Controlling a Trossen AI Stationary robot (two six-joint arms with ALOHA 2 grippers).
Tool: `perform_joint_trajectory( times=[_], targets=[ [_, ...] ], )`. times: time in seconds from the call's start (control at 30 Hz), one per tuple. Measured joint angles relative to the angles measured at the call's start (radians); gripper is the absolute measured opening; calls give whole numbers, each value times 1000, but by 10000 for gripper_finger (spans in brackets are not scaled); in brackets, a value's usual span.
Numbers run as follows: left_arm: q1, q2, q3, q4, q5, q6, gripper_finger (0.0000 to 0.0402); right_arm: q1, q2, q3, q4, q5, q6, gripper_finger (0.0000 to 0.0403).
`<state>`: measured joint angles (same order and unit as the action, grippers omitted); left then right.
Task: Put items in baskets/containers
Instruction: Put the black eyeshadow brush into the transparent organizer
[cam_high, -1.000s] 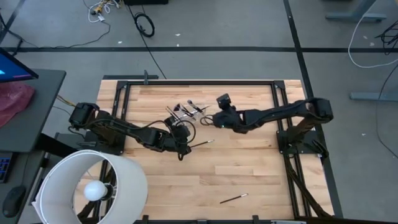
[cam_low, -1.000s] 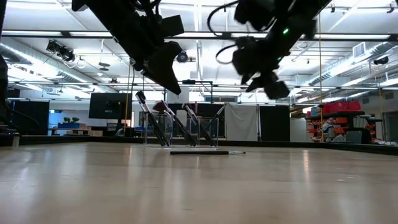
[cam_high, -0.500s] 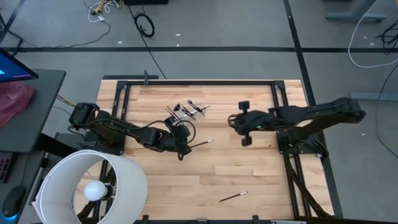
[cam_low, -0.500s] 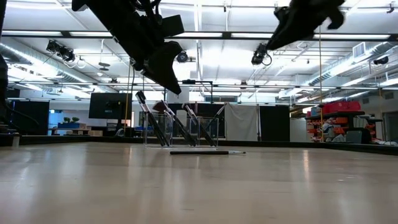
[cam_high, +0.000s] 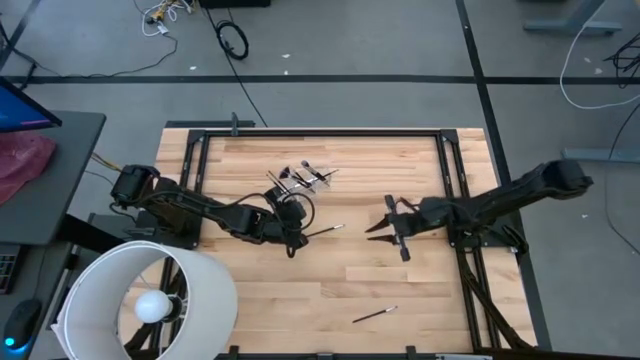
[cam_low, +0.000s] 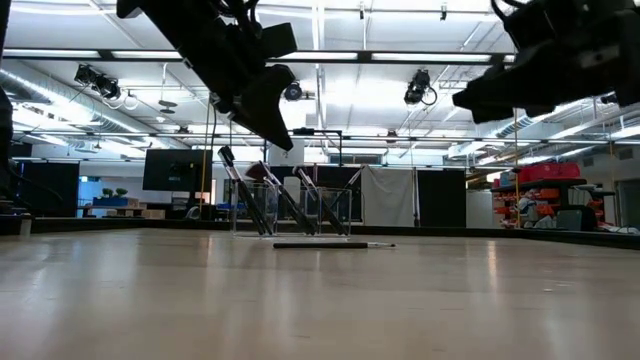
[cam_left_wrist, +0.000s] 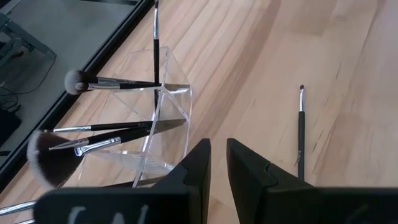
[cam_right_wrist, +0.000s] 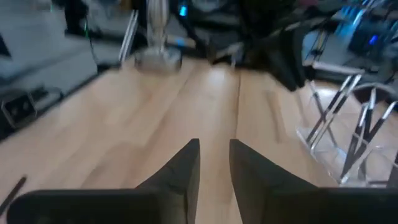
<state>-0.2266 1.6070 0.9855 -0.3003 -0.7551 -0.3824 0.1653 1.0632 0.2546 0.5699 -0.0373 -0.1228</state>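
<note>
The table (cam_high: 300, 290) was pale planked wood with a smooth, faintly glossy finish, the cup (cam_left_wrist: 168, 127) was clear, glinting plastic, the brushes (cam_left_wrist: 109, 82) had slim glossy dark handles, some with shiny metal ferrules, and the lampshade (cam_high: 200, 275) looked matt white.

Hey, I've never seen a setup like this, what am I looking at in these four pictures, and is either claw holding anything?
Two dark robot arms work at a wooden table. One picture looks straight down, one looks level across the tabletop, and two come from cameras on the wrists. The clear cup already holds several makeup brushes. Two loose brushes lie flat: one beside the cup, one nearer the front edge. The left gripper hovers by the cup, a narrow gap between its fingers, holding nothing. The right gripper hangs over bare wood, also holding nothing.
</note>
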Motion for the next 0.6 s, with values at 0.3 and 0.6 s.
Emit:
perform_joint_trajectory(
  times=[0.3,0.6],
  targets=[
    [2,0,0,13,0,1,55,1,133,-84,197,1,86,113],
    [15,0,0,28,0,1,55,105,296,-84,357,-80,231,183]
  ],
)
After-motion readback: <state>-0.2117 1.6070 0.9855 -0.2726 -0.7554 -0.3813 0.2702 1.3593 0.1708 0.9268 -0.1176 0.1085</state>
